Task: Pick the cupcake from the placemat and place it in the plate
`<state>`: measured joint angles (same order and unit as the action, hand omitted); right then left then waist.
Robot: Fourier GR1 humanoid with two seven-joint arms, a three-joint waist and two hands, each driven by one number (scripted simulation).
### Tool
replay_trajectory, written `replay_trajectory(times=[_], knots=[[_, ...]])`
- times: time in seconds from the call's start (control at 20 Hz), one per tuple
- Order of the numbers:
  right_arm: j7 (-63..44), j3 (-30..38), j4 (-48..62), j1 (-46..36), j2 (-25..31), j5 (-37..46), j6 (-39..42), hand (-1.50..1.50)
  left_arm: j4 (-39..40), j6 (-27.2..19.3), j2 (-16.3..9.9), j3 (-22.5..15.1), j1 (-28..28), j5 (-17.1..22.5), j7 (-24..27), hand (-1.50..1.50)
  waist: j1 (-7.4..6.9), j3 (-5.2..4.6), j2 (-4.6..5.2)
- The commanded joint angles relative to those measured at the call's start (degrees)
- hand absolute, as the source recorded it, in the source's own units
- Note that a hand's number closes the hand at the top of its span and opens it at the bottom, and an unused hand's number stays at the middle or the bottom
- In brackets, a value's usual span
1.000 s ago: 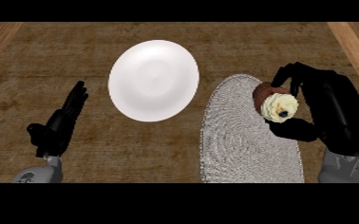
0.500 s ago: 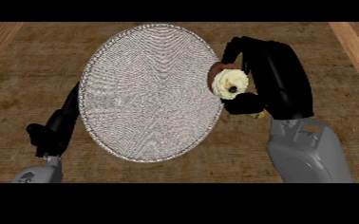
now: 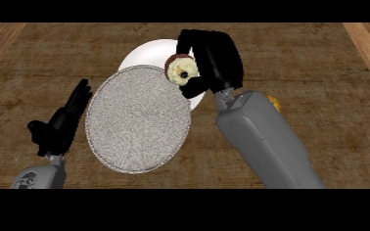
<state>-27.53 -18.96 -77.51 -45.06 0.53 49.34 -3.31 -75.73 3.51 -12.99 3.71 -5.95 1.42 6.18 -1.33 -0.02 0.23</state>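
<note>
Brown, coarse-grained counter top [image 3: 303,63] filling the head view, paler wooden strips at both upper corners. Near the middle, round grey placemat [image 3: 137,120], woven and speckled in texture, oval from this angle, lying partly over the white plate [image 3: 145,54]. Smooth, glossy plate surface showing only as a crescent above and to the right of the mat's rim. Right hand [image 3: 213,61], black, on a long grey boxy forearm [image 3: 264,137] rising from the lower right, curled round the cupcake [image 3: 180,70]. Cupcake tipped on its side, pale creamy frosting with a small dark spot facing the viewer, brown wrapper edge at its upper left. Fingers arching over the top of the cupcake, thumb pressing from below, so held pinched between them. Cupcake above the plate's visible right part, right at the mat's upper right rim; impossible to tell whether touching the plate or held clear of it. Small yellow-orange speck [image 3: 274,100] just beside the right forearm, too little showing to identify. Left hand [image 3: 61,120], black too, at the view's left edge just beside the mat, fingers straight and slightly spread, pointing up, holding nothing, resting on its grey wrist [image 3: 36,176] at the lower left corner.
</note>
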Motion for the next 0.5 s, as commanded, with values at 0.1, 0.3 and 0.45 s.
replay_trajectory(times=[0.1, 0.3, 0.45], knots=[[-0.7, -6.6, 17.2, -9.2, -0.5, -7.5, -11.8, 1.50, 1.6, -0.1, 0.7, -0.1, 0.3, -0.9, 0.3, 0.00, -0.48, -0.01, 0.10], [-3.0, -9.1, 22.5, -12.2, -0.5, -14.1, -22.4, 1.50, 3.5, 0.1, 2.2, -1.6, -1.8, -1.7, 1.9, 0.00, -1.47, -0.02, 0.44], [-6.6, -8.6, 25.8, -15.8, -0.5, -19.5, -25.9, -1.50, 1.3, 1.0, 1.0, -0.7, -2.5, -0.6, -1.0, 0.00, -1.98, -0.01, 0.47]])
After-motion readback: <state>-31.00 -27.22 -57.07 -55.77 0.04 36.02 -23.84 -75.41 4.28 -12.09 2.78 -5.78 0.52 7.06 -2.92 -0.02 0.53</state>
